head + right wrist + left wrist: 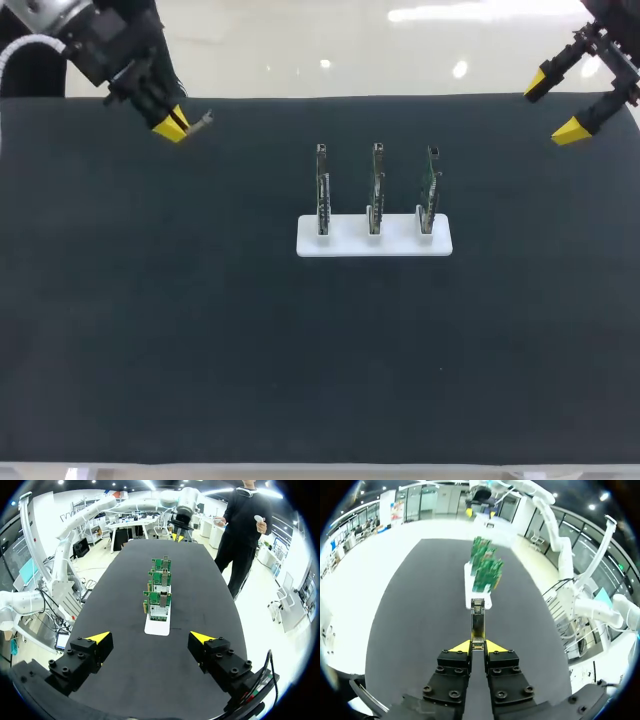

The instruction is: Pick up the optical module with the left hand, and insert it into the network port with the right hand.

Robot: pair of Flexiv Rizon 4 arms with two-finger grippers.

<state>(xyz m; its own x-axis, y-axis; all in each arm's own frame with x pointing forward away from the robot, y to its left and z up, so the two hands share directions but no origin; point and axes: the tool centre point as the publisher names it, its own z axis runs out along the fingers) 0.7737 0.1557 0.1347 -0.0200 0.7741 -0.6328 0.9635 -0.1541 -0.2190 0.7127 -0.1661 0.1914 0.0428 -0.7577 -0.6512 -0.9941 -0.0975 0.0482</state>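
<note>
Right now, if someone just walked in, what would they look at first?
Probably the three green circuit boards standing upright in a row in a white holder in the middle of the black table. Next, the bright yellow tips: the left gripper, at the table's far left corner, pinches a small metal optical module, while the right gripper hangs open at the far right.

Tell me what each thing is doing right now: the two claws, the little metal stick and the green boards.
Left gripper: shut on the optical module.
Optical module: held by one end, the rest sticking out ahead.
Right gripper: open, empty.
Circuit boards: three, upright in a row in the white holder.
White holder: flat on the table.
</note>
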